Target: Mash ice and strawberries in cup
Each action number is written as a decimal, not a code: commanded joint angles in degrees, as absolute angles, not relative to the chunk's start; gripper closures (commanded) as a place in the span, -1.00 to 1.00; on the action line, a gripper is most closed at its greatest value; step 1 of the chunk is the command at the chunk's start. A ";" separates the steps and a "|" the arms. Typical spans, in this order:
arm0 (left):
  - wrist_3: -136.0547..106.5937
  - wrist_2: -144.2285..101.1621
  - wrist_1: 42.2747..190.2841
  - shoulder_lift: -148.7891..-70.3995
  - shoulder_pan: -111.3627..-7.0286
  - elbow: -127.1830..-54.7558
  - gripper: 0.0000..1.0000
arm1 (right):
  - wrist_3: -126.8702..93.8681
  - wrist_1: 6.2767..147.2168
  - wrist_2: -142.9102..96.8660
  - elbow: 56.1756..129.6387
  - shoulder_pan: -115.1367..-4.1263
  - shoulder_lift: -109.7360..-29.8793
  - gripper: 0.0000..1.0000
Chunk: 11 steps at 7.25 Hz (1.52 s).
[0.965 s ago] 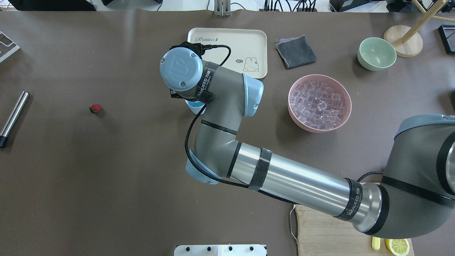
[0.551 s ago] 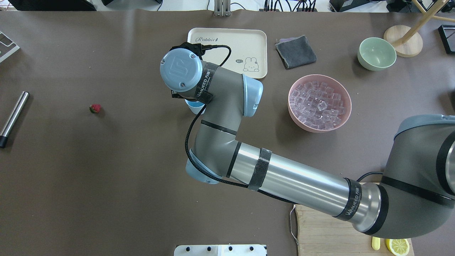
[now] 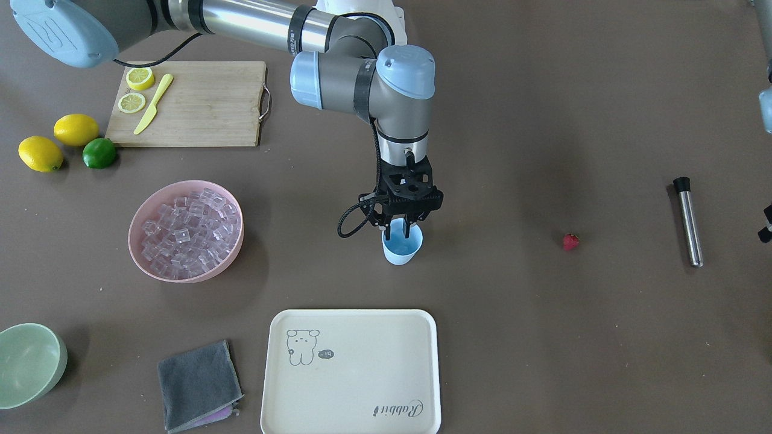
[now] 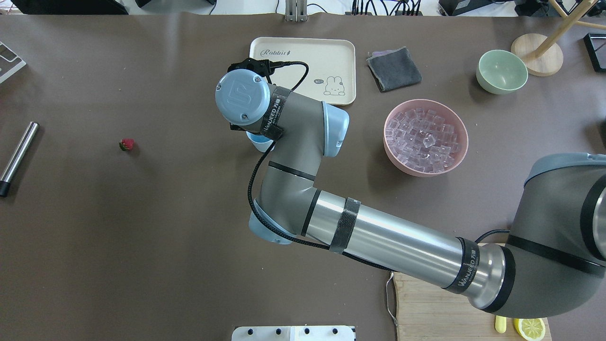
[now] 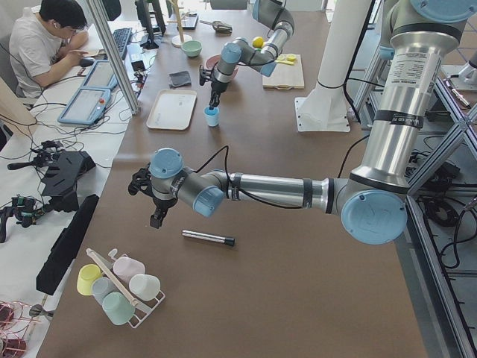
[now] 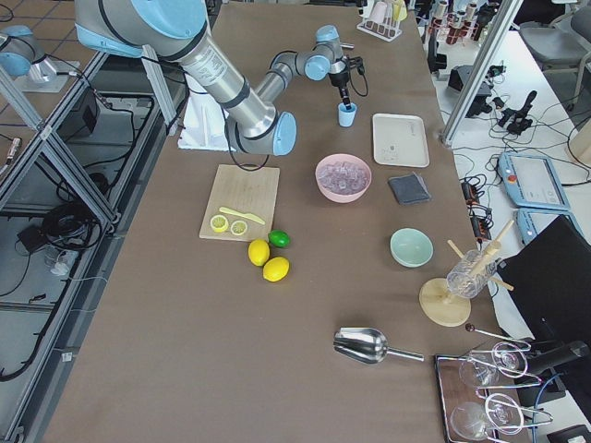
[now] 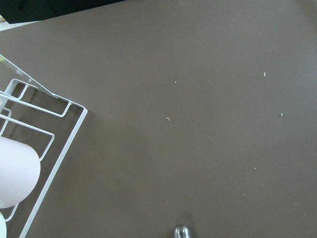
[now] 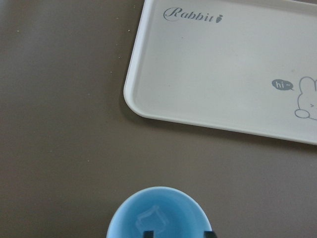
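Tray (image 3: 362,361) near cup (image 3: 401,254), not touching

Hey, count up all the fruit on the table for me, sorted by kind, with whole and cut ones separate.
Whole lemons: 2
Cut lemon pieces: 2
Lime: 1
Strawberry: 1
Total: 6

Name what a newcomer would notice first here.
The right gripper hangs over the light-blue cup mid-table, fingers apart, with one ice cube lying inside the cup. Toward the robot's right sits the pink bowl, heaped with ice. The lone strawberry lies on bare table toward the left arm's side, untouched.
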State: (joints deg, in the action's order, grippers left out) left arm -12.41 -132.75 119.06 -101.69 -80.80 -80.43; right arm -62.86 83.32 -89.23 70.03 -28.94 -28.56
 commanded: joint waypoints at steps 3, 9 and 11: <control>-12.48 -132.71 119.09 -101.78 -80.77 -80.51 -0.95 | -56.47 90.30 -100.23 76.69 -36.53 -28.64 -0.41; -14.24 -132.71 119.36 -101.86 -80.51 -80.86 -0.95 | -32.11 93.96 -101.43 105.03 -43.33 -64.13 -0.39; -14.24 -132.54 120.32 -101.95 -79.81 -80.25 -0.95 | -29.55 93.52 -101.25 105.03 -43.42 -67.75 -0.38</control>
State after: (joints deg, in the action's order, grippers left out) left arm -14.20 -132.64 119.77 -101.91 -80.19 -80.60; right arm -31.60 93.78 -101.48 104.90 -43.33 -65.08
